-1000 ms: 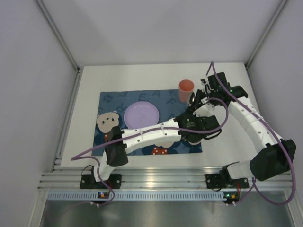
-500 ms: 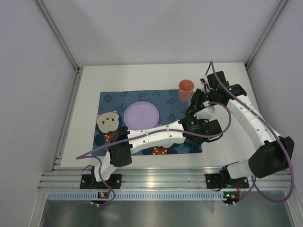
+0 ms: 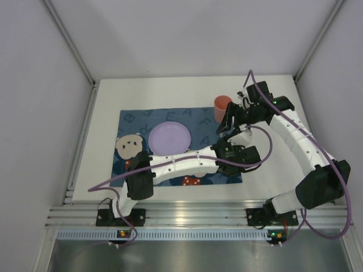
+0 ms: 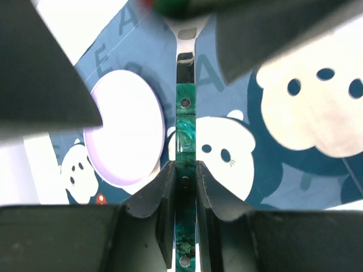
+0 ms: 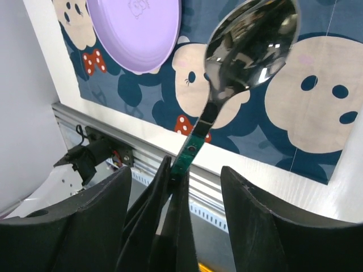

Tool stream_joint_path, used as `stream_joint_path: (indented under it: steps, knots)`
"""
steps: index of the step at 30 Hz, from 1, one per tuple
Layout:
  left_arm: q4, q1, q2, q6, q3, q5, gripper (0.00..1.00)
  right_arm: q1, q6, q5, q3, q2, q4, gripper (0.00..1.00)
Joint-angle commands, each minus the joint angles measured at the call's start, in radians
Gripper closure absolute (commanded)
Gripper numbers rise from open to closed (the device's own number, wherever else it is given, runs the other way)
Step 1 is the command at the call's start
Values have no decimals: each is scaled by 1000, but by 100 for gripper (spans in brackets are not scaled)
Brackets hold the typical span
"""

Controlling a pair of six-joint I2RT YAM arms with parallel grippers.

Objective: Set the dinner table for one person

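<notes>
A spoon with a green marbled handle and a steel bowl hangs in the air over the blue mouse-print mat. My left gripper is shut on its handle. It sits right of the lilac plate in the top view. My right gripper is open, with its jaws standing wide on either side of the spoon and the left gripper's fingers, not touching. It meets the left gripper from the far right. The white dinner table lies under everything.
An orange cup stands at the mat's far right corner, just behind the right gripper. A beige bear-face shape lies at the mat's left edge. The aluminium rail runs along the near table edge. White walls enclose the sides and back.
The right gripper has barely moved, now overlapping the cup's side. The left wrist has shifted slightly. The spoon has passed from the right gripper to the left gripper.
</notes>
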Motion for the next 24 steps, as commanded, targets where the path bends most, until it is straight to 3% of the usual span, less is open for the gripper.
stream_joint_path:
  steps: [1, 7, 11, 13, 18, 22, 24]
  knots:
    - [-2, 3, -110, -21, -44, -16, 100, -4, -16, 2, 67, 4, -21, 36]
    - [-20, 4, -145, -53, -62, -25, 100, -41, -47, 10, 99, 12, -58, 33]
    - [19, 4, -200, -47, -91, 2, 100, -110, -105, 19, 151, 27, -115, 7]
    - [39, 9, -235, -47, -133, 37, 100, -159, -129, 58, 203, 41, -142, 0]
    - [93, 12, -289, -37, -163, 106, 100, -213, -119, 88, 261, 59, -150, 0]
    - [37, 50, -315, -58, -174, 102, 100, -276, -117, 105, 284, 62, -155, 0]
    - [36, 88, -379, -76, -253, 119, 100, -293, -117, 109, 288, 58, -158, 0]
